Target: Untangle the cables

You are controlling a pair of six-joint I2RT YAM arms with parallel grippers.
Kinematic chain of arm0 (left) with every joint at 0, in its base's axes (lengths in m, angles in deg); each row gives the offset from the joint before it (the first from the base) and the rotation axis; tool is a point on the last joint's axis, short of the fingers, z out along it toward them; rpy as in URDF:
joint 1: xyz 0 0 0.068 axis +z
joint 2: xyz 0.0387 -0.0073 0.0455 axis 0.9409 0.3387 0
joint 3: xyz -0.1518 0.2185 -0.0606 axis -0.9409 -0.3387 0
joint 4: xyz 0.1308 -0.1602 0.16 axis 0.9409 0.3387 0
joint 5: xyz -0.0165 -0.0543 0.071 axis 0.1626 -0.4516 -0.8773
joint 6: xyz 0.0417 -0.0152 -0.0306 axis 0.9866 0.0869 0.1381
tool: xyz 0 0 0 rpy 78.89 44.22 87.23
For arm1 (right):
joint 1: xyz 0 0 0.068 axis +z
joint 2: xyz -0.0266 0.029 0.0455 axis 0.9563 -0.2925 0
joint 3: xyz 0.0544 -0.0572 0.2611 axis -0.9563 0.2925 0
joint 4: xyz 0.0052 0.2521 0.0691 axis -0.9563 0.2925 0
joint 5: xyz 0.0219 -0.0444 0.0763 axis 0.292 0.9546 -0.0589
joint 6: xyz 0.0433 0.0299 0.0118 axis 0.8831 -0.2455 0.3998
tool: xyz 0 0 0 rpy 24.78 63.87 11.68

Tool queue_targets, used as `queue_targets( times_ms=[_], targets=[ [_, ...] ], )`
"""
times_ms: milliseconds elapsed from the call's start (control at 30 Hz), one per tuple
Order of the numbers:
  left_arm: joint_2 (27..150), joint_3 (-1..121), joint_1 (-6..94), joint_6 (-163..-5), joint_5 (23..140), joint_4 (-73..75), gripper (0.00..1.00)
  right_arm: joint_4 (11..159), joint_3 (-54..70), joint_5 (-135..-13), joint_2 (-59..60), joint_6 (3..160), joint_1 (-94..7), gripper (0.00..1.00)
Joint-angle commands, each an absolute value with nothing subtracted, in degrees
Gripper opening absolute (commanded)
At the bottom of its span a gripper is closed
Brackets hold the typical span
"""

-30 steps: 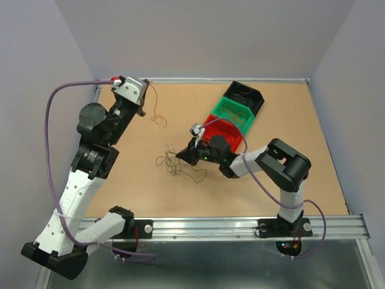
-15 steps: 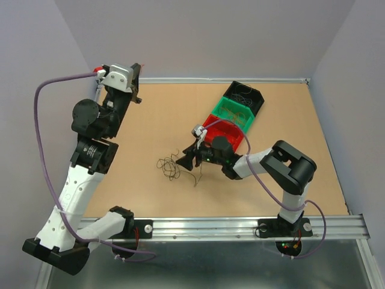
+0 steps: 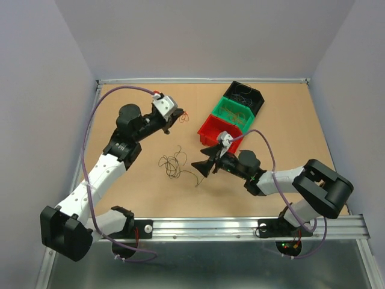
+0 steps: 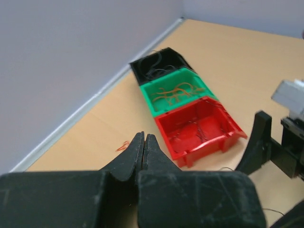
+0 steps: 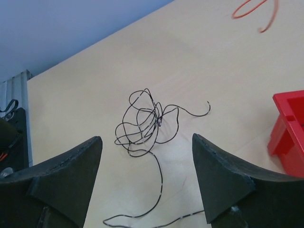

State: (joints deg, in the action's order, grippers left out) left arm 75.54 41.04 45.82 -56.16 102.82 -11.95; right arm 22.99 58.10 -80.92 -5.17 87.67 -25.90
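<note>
Where the table (image 3: pixel 132 180) runs toward its far right corner, three bins stand in a touching row. The black bin (image 3: pixel 260 101) is farthest from my arms, the green bin (image 3: pixel 218 108) is in the middle, and the red bin (image 3: pixel 206 133) is nearest. Thin dark strands lie in the black bin and orange-brown strands in the green bin.

My right gripper (image 3: pixel 201 167) sits low over the table just in front of the red bin. Its jaws are spread wide with nothing between them. My left gripper (image 3: pixel 177 116) hangs to the left of the red bin, fingers pressed flat together.

The dark cable (image 3: pixel 173 164) lies as a loose tangle of loops on the bare table between my two arms. It is just beyond the right fingertips and apart from them, and one long tail trails from it toward the near edge. The orange-red cable (image 3: pixel 183 113) curls out at the left fingertips, pinched there, and is well apart from the dark tangle.
</note>
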Motion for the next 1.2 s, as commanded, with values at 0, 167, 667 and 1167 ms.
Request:
queue_targets(
  times_ms=[0, 167, 667, 1167],
  targets=[
    [76.5, 39.1, 41.7, -53.3, 111.6, -17.0, 0.00, 8.3, 64.9, -74.9, -1.3, 86.5, -25.4, 0.81],
    [77.7, 35.6, 36.5, -50.0, 113.8, -17.0, 0.00, 2.0, 68.1, -73.2, -0.6, 86.0, -25.4, 0.81],
    [81.2, 38.4, 33.4, -44.5, 126.0, -6.9, 0.00, -7.9, 71.9, -68.8, -2.8, 84.7, -25.3, 0.73],
    [84.4, 41.6, 32.7, -42.2, 131.6, 0.3, 0.00, -16.4, 71.9, -74.8, -7.4, 85.8, -25.4, 0.71]
  ],
)
